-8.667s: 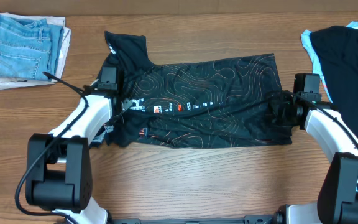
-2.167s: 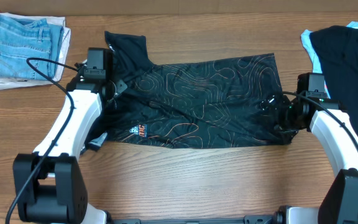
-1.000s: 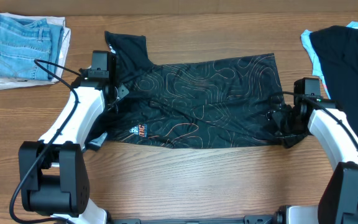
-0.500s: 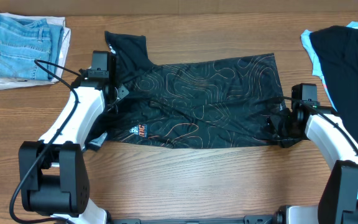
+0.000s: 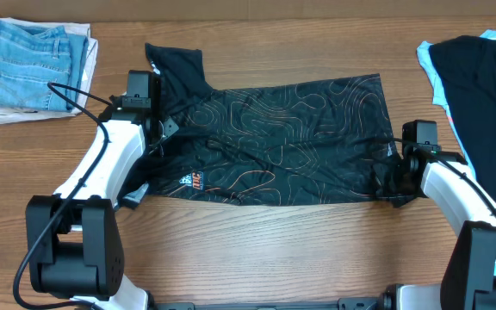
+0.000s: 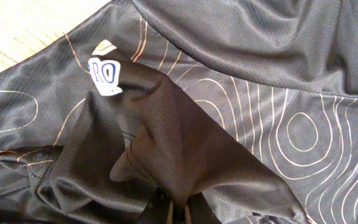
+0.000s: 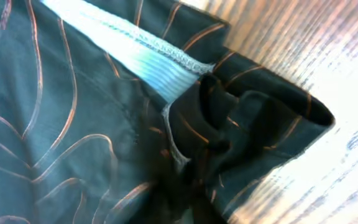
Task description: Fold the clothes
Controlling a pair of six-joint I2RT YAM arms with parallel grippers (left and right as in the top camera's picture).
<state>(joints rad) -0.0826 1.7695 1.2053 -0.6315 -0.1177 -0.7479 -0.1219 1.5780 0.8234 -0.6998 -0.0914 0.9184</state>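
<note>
1. The table (image 5: pixel 257 250) carries the black shirt (image 5: pixel 291 138), which is spread flat across its middle, nearer the far edge.
2. The shirt looks thin, light, slick and limp. It will likely sag and slide, so hems and corners are the best holds.
3. The left arm (image 5: pixel 102 172) reaches forward from the near edge, and the right arm (image 5: pixel 455 185) bends inward.
4. The left gripper (image 5: pixel 155 131) is clenched on bunched fabric at the shirt's sleeve end. The right gripper (image 5: pixel 392 175) is closing on its hem corner.

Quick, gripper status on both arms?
Left gripper: closed, pinching the shirt near its sleeve.
Right gripper: closing on the shirt's bottom corner.
</note>
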